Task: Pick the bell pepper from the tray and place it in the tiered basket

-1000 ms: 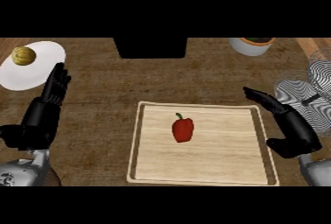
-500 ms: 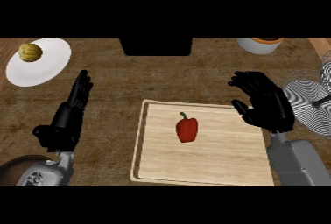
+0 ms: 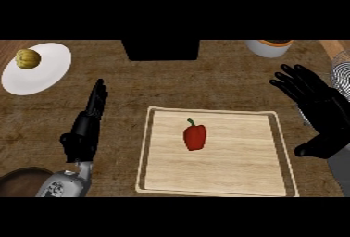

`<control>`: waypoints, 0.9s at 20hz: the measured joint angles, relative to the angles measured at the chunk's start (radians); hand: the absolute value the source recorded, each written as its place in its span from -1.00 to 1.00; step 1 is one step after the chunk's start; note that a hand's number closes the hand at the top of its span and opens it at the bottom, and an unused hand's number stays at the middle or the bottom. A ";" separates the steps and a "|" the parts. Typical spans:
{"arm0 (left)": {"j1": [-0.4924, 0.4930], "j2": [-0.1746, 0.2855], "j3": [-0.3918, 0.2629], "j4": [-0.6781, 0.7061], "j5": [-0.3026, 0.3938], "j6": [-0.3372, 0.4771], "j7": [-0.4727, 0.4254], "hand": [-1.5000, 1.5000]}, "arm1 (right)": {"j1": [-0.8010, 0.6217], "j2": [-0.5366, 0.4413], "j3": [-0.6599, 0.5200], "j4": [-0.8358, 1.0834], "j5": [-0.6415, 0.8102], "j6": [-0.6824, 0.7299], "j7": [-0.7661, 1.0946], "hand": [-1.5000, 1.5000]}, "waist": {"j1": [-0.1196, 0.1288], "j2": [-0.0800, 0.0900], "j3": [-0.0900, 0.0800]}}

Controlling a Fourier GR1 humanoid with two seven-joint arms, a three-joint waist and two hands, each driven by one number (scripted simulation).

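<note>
A red bell pepper (image 3: 195, 137) with a dark green stem lies near the middle of a pale wooden tray (image 3: 232, 178) on the brown counter. My right hand (image 3: 321, 113) is open at the tray's right edge, fingers spread and pointing up-left, thumb low near the tray's rim; it does not touch the pepper. My left hand (image 3: 87, 124) stands open to the left of the tray, fingers straight and pointing away from me. A black block (image 3: 160, 49) at the top centre may be the tiered basket's base; I cannot tell.
A white plate (image 3: 42, 71) with a yellowish round item (image 3: 27, 59) sits at the upper left. A grey bowl (image 3: 269, 47) is at the top right. A striped object (image 3: 342, 74) shows behind my right hand at the right edge.
My right hand has lifted from the tray's right rim and swung outward to the right, fingers spread. My left hand has drifted inward toward the tray. The pepper stays put.
</note>
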 measured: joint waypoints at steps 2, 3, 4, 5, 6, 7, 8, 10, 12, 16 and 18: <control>0.009 -0.001 0.001 0.001 0.000 0.001 -0.004 0.00 | -0.015 -0.086 0.003 -0.047 0.082 0.017 0.017 -1.00 | -0.004 -0.004 -0.002; 0.011 -0.001 0.001 0.003 -0.003 0.002 -0.007 0.00 | -0.025 -0.123 0.010 -0.075 0.125 0.024 0.028 -1.00 | -0.005 -0.005 -0.002; 0.012 0.000 0.002 0.004 -0.003 0.001 -0.007 0.00 | -0.037 -0.161 0.017 -0.102 0.174 0.028 0.037 -1.00 | -0.005 -0.006 -0.003; 0.015 -0.002 0.001 0.008 -0.002 0.001 -0.012 0.00 | -0.052 -0.199 0.022 -0.132 0.214 0.034 0.051 -1.00 | -0.005 -0.007 -0.003; 0.015 -0.002 0.000 0.008 -0.004 0.000 -0.009 0.00 | -0.071 -0.234 0.030 -0.160 0.258 0.036 0.067 -1.00 | -0.004 -0.008 -0.004; 0.015 -0.002 -0.003 0.011 -0.004 -0.003 -0.009 0.00 | -0.093 -0.266 0.040 -0.193 0.299 0.035 0.090 -1.00 | -0.003 -0.009 -0.004; 0.013 -0.004 -0.001 0.014 -0.005 -0.001 -0.011 0.00 | -0.110 -0.292 0.054 -0.230 0.337 0.033 0.114 -1.00 | -0.003 -0.009 -0.005; 0.000 -0.005 0.000 0.021 -0.004 -0.005 -0.001 0.00 | -0.141 -0.328 0.090 -0.305 0.417 0.019 0.169 -1.00 | -0.003 -0.009 -0.005; -0.007 -0.005 0.003 0.029 -0.003 -0.011 -0.006 0.00 | -0.183 -0.349 0.132 -0.376 0.472 0.005 0.253 -1.00 | 0.002 -0.008 -0.005; -0.015 -0.012 0.001 0.030 -0.007 -0.018 -0.004 0.00 | -0.259 -0.334 0.230 -0.494 0.538 -0.024 0.464 -1.00 | 0.011 -0.005 -0.004; -0.009 -0.010 0.004 0.023 -0.002 -0.027 -0.003 0.00 | -0.293 -0.302 0.283 -0.542 0.557 -0.038 0.574 -1.00 | 0.014 -0.004 -0.004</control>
